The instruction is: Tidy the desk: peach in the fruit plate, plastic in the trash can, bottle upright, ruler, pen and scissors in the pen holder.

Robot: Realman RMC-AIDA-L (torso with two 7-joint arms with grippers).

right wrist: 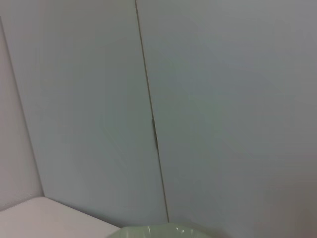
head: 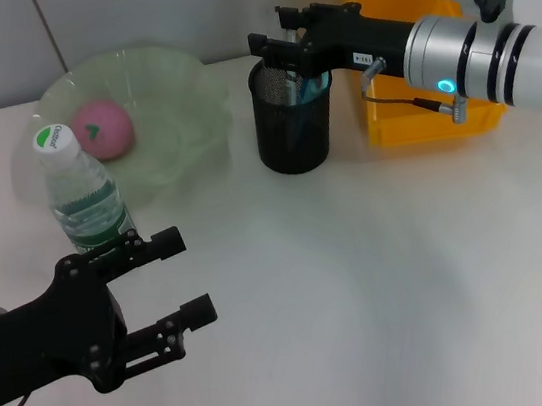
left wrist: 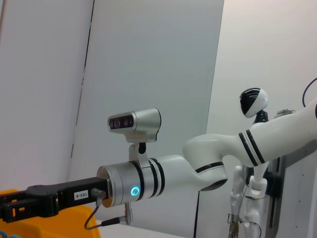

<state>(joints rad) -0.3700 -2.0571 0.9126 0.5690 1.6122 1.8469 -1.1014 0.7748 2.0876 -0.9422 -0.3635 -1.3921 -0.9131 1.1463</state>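
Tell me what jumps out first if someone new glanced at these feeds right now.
The right gripper hovers over the black mesh pen holder, just left of the yellow trash can. Left of it, the pink peach lies in the green fruit plate, and the bottle stands upright beside the open left gripper.

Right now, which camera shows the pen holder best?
The head view: the black mesh pen holder shows whole, with the right gripper over its rim. The left wrist view and the right wrist view show none of it.
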